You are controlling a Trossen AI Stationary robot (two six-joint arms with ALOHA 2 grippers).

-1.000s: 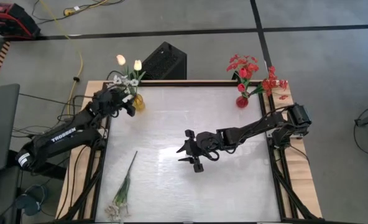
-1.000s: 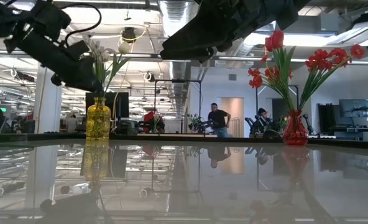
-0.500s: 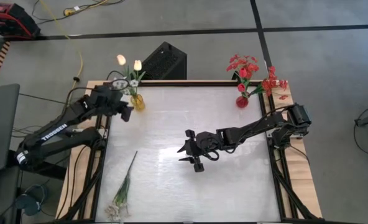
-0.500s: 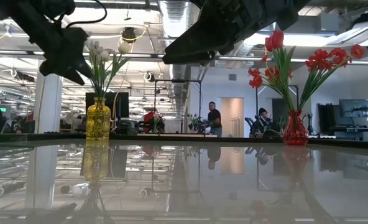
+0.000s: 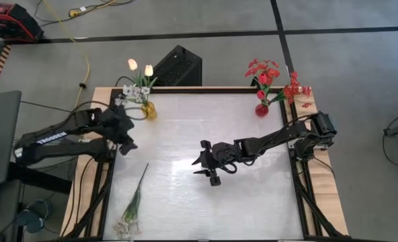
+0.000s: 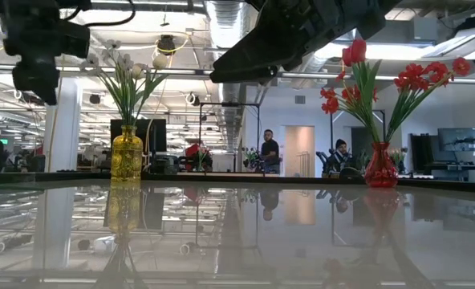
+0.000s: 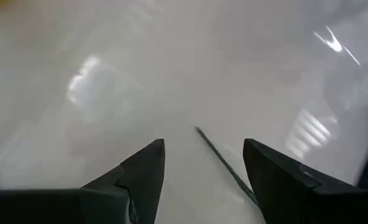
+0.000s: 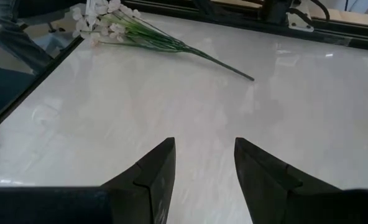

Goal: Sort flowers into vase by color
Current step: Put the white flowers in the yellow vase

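Observation:
A white blossom spray (image 5: pixel 133 202) with a thin green stalk lies flat near the table's near-left corner; it shows too in the right wrist view (image 8: pixel 140 34), and its stalk (image 7: pixel 224 168) shows ahead of my left fingers. A yellow vase (image 5: pixel 149 111) at the far left holds cream tulips and white sprays (image 6: pixel 125 76). A red vase (image 5: pixel 261 109) at the far right holds red blossoms (image 6: pixel 382 80). My left gripper (image 5: pixel 126 139) is open above the table's left edge, between the yellow vase and the lying spray. My right gripper (image 5: pixel 204 163) is open over the table's middle.
A black box (image 5: pixel 179 65) sits on the floor beyond the table's far edge. A wooden frame (image 5: pixel 306 202) borders the glossy white tabletop (image 5: pixel 253 202). People and desks show in the room behind, in the low view.
My left gripper has drawn back from the yellow vase, moving toward the table's near-left, toward the lying white spray, and turned to point down at the table. The flowers in the yellow vase stay in place. My right arm has kept still.

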